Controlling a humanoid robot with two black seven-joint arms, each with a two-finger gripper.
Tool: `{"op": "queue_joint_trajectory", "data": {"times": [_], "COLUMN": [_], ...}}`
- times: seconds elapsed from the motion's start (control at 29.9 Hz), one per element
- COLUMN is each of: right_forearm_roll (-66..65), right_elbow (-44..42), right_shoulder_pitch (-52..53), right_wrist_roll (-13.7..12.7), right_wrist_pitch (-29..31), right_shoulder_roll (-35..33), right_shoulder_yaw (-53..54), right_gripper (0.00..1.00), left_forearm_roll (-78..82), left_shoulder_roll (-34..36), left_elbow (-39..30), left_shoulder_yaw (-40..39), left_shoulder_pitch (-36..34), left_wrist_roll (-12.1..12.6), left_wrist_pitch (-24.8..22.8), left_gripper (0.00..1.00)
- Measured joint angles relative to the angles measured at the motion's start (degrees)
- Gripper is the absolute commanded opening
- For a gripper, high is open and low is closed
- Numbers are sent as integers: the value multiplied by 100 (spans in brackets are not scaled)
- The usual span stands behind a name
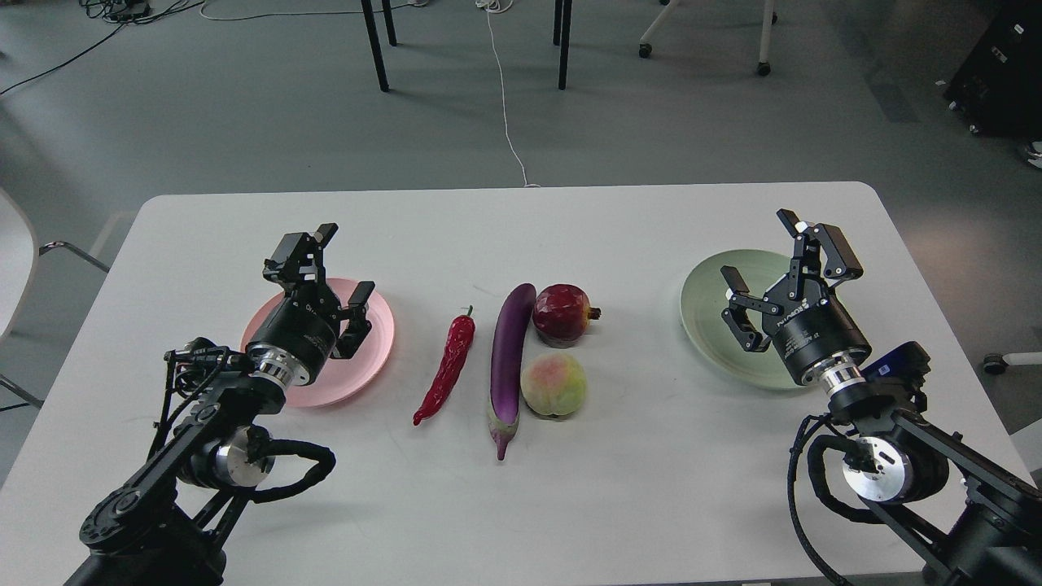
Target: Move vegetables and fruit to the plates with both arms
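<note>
— Centre of frame, on the white table (635, 456)?
— Red chili pepper (445, 366) lying lengthwise, green stem toward the top. Just right of it, purple eggplant (508, 362), longer, pale tip toward the bottom.
— And right of that?
— Dark red pomegranate (562, 313) touching the eggplant's upper end; yellow-green, pink-blushed peach (553, 385) right below.
— Plates?
— Pink plate (376, 342) left of centre, pale green plate (707, 313) far right, both bare of produce.

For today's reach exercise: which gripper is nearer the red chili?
Left. The left gripper hovers open over the pink plate, just left of the chili. The right gripper is over the green plate, far to its right.
</note>
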Motion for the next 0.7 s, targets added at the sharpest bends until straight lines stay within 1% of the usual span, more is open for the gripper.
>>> {"op": "queue_joint_trajectory", "data": {"times": [0.2,0.33,0.47,0.53,0.6,0.7], "right_forearm_roll": [-8,-334,-1410,-2047,-2677,-3743], "right_elbow": [-5,35,55,73,90,99], "right_shoulder_pitch": [32,504,1873,2807,3703,4991], "right_wrist_roll": [0,0,1,2,2,2], "right_wrist_pitch": [13,83,128,174,237,325], "right_shoulder_roll": [-44,-388,-1028,-1241,-1351,-1332], "right_shoulder_yaw": [-6,-190,-1233,-2072,-2905,-4217], "right_gripper": [98,98,98,99,99,99], "left_forearm_roll": [-19,-47,-46,-26,-23,-22], "left_shoulder_roll": [-21,52,250,344,394,411], "left_elbow": [1,2,-27,-38,-43,-46], "left_shoulder_yaw": [10,36,28,35,46,57], "left_shoulder_pitch": [7,-37,-86,-142,-199,-229], "left_wrist_roll": [-2,2,-23,-66,-110,-166], "left_wrist_pitch": [-13,-46,-138,-186,-198,-193], "left_gripper": [98,98,98,98,98,98]}}
